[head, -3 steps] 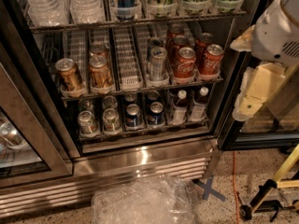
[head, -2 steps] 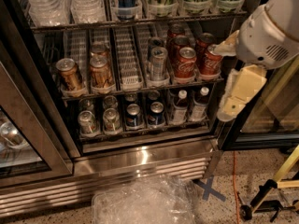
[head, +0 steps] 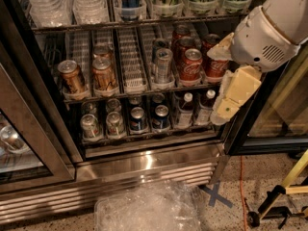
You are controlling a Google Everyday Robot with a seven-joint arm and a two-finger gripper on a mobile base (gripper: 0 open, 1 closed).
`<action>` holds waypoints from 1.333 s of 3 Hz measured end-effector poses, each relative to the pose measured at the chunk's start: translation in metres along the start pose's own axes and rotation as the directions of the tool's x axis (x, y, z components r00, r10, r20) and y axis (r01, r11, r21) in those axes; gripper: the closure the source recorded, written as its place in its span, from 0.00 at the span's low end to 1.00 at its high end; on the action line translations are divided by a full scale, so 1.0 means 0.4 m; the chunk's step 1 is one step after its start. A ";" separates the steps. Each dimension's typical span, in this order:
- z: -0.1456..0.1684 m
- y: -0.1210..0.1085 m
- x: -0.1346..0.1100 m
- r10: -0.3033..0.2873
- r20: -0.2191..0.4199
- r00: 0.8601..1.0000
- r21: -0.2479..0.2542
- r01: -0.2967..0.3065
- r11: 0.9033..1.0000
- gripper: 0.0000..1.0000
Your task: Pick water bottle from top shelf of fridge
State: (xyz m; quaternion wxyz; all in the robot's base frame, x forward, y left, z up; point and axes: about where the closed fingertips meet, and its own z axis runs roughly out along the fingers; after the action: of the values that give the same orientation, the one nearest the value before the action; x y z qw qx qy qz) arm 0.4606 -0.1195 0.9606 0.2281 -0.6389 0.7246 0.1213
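Crumpled clear plastic (head: 144,208) is spread on the floor before the fridge (head: 144,165), beside a blue tape cross (head: 216,196). The gripper (head: 230,102) is held at the middle rack's right edge, just beside red soda cans (head: 192,64); it is open. The water bottle (head: 48,4) is seen on the top shelf (head: 159,20), far left, well apart.

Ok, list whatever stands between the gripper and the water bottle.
Red soda cans, silver cans and the top shelf's edge. The cream gripper hangs low right, before the red cans; the clear ribbed water bottles stand upper left on the grey wire top shelf.
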 end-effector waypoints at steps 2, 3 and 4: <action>0.119 0.055 -0.251 -0.190 0.231 0.954 0.002 0.194 0.981 0.00; 0.187 0.072 -0.403 -0.266 0.406 0.875 0.014 0.285 0.959 0.00; 0.229 0.104 -0.510 -0.241 0.577 0.780 -0.037 0.319 0.947 0.00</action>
State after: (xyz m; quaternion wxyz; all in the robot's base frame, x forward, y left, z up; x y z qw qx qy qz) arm 0.4522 0.1074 0.9753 0.4047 -0.6884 0.5114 0.3176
